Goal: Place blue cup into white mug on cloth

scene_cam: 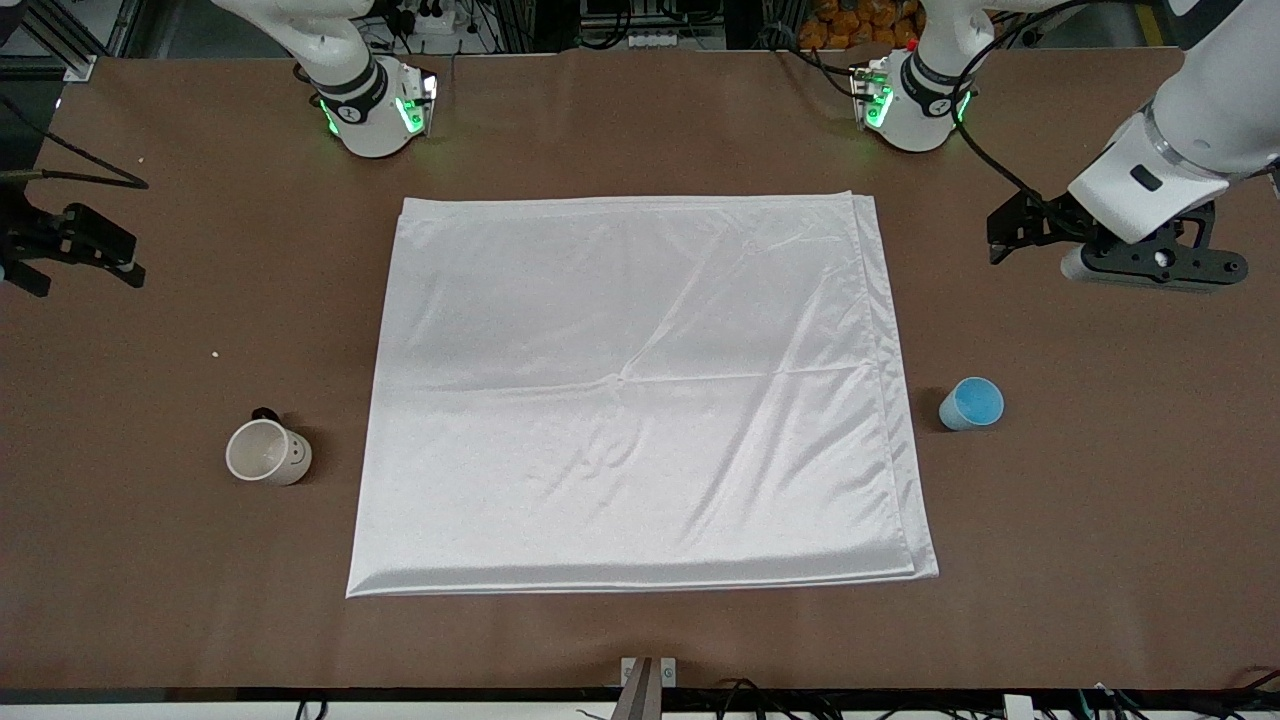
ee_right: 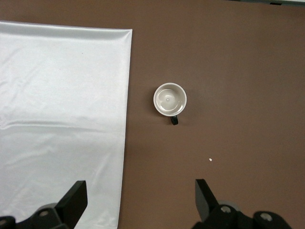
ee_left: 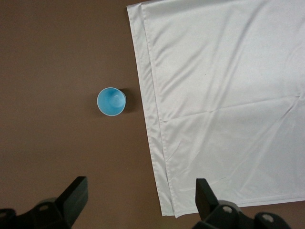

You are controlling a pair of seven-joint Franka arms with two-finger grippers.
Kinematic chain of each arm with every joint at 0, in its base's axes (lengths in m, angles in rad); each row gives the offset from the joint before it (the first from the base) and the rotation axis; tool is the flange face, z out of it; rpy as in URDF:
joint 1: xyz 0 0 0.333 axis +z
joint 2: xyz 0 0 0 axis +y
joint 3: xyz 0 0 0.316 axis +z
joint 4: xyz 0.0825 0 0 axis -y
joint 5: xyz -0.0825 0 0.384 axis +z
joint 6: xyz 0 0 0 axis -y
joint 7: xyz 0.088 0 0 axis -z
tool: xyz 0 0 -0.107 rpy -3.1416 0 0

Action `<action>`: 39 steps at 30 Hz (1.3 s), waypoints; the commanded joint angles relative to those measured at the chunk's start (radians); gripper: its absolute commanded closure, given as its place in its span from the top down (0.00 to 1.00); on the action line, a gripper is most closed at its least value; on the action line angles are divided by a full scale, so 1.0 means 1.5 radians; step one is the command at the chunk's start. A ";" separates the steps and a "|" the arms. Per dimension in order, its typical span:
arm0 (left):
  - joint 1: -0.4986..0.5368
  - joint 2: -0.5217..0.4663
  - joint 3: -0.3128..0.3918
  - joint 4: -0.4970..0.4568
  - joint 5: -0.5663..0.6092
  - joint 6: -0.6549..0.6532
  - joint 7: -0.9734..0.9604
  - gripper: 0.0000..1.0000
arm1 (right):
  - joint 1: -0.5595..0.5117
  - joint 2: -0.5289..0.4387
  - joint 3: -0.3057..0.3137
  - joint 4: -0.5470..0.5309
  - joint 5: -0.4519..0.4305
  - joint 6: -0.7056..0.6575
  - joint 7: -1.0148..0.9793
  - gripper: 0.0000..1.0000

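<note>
The white cloth (scene_cam: 640, 390) lies flat and creased in the middle of the table. The blue cup (scene_cam: 971, 404) stands upright on the bare table beside the cloth, toward the left arm's end; it also shows in the left wrist view (ee_left: 111, 101). The white mug (scene_cam: 267, 452) stands upright and empty beside the cloth toward the right arm's end, black handle toward the robots; it also shows in the right wrist view (ee_right: 169, 100). My left gripper (scene_cam: 1002, 237) (ee_left: 140, 196) is open and empty, high over the table by the cloth's corner (ee_left: 171, 210). My right gripper (scene_cam: 105, 250) (ee_right: 140, 195) is open and empty, high over the table by the cloth's edge (ee_right: 121, 143).
The two arm bases (scene_cam: 375, 110) (scene_cam: 910, 100) stand along the table's edge nearest the robots. A tiny white crumb (scene_cam: 214, 353) lies on the brown table (scene_cam: 1100, 520) near the mug. A bracket (scene_cam: 648, 680) and cables sit at the table's edge nearest the front camera.
</note>
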 commanded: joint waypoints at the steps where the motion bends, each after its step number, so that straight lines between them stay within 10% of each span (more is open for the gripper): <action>1: 0.003 0.005 -0.002 0.013 0.009 0.001 0.007 1.00 | -0.001 -0.004 -0.008 0.002 0.001 -0.007 0.007 1.00; 39: -0.005 0.029 -0.014 -0.103 0.019 0.140 0.009 1.00 | -0.041 0.100 -0.013 -0.104 0.008 0.020 -0.001 1.00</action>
